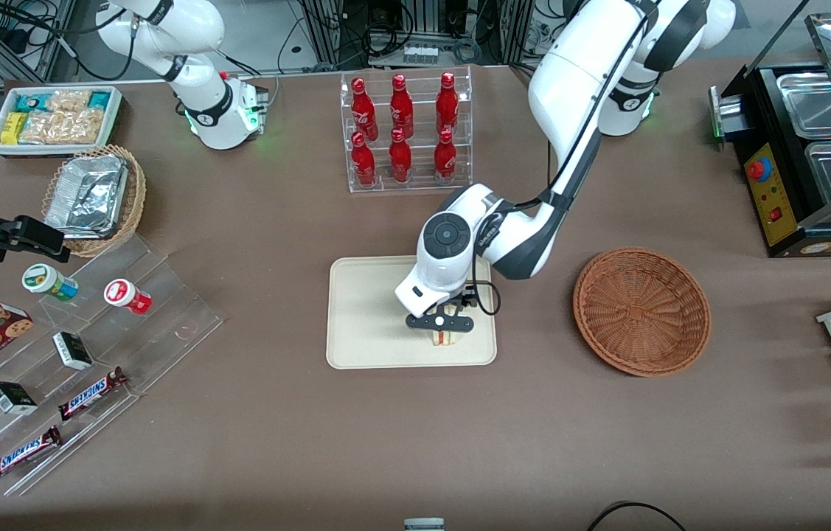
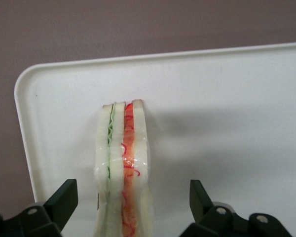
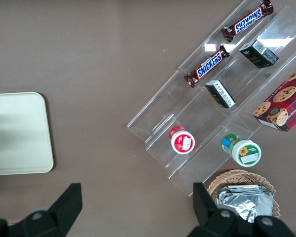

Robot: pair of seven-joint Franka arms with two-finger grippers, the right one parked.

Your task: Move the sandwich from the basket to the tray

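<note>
The sandwich [image 1: 446,338] stands on edge on the cream tray [image 1: 371,310], near the tray's corner nearest the front camera and the basket. My left gripper [image 1: 441,324] is right above it, open. In the left wrist view the sandwich [image 2: 123,168] shows red, green and cream layers and sits between the two black fingers [image 2: 64,197] with a gap on each side, on the tray [image 2: 212,113]. The round reddish-brown basket [image 1: 641,310] lies beside the tray toward the working arm's end and holds nothing. The tray's edge also shows in the right wrist view [image 3: 19,133].
A clear rack of red bottles [image 1: 406,133] stands farther from the front camera than the tray. A stepped acrylic shelf with snacks [image 1: 76,346], a foil-filled wicker basket [image 1: 94,195] and a white snack bin [image 1: 54,118] lie toward the parked arm's end. A black food warmer [image 1: 813,147] stands at the working arm's end.
</note>
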